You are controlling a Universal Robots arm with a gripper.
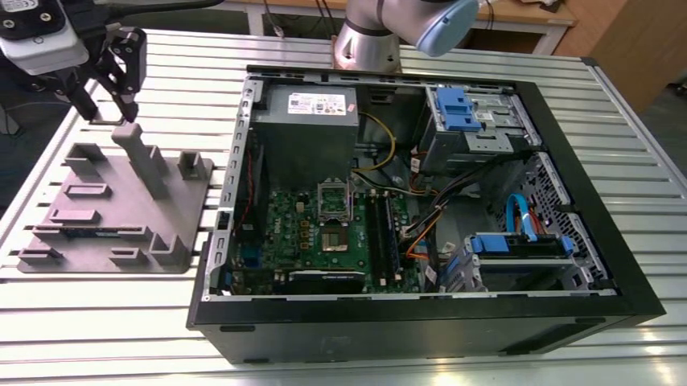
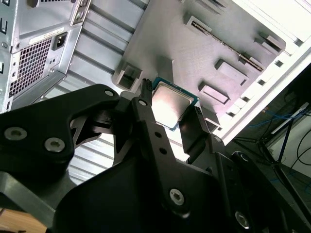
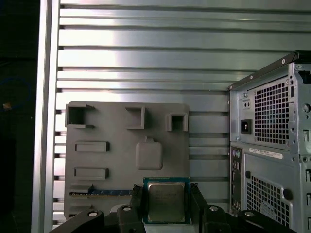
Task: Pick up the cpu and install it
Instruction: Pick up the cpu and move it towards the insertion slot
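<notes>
The cpu (image 3: pixel 166 201) is gripped between the two fingers of the pincer (image 3: pixel 166 193), one finger pressed against each opposite edge, and its metal top is seen in both wrist views. In the exterior view the pincer is seen above the far end of the grey tray (image 1: pixel 108 209), at ten o'clock from the open computer case (image 1: pixel 429 314). The cpu is held above the tray, not touching it.
</notes>
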